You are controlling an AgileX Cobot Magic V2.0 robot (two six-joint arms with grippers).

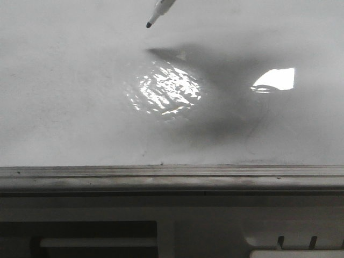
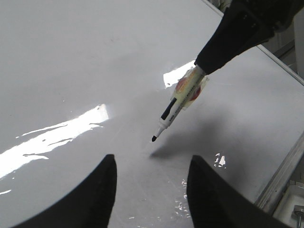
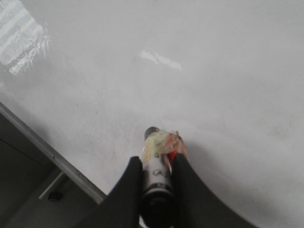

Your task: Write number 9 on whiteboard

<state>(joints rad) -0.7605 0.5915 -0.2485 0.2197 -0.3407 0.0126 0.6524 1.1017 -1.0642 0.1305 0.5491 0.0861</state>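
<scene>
The whiteboard (image 1: 80, 97) is glossy white with glare patches and carries no black figure; no number 9 shows in any view. My right gripper (image 3: 156, 157) is shut on a black-tipped marker (image 3: 159, 164) whose barrel is wrapped in tape. In the left wrist view the right gripper (image 2: 209, 57) holds the marker (image 2: 178, 107) slanted down, its tip a little above the board and apart from its shadow. The front view shows only the marker's tip end (image 1: 156, 15) at the top edge. My left gripper (image 2: 151, 190) is open and empty over the whiteboard (image 2: 71, 71), just short of the tip.
A grey metal rail (image 1: 172, 177) edges the board's near side and also shows in the right wrist view (image 3: 47, 152). Below it in the front view is the robot's base housing (image 1: 215, 226). Another board edge (image 2: 280, 175) runs beside the left gripper.
</scene>
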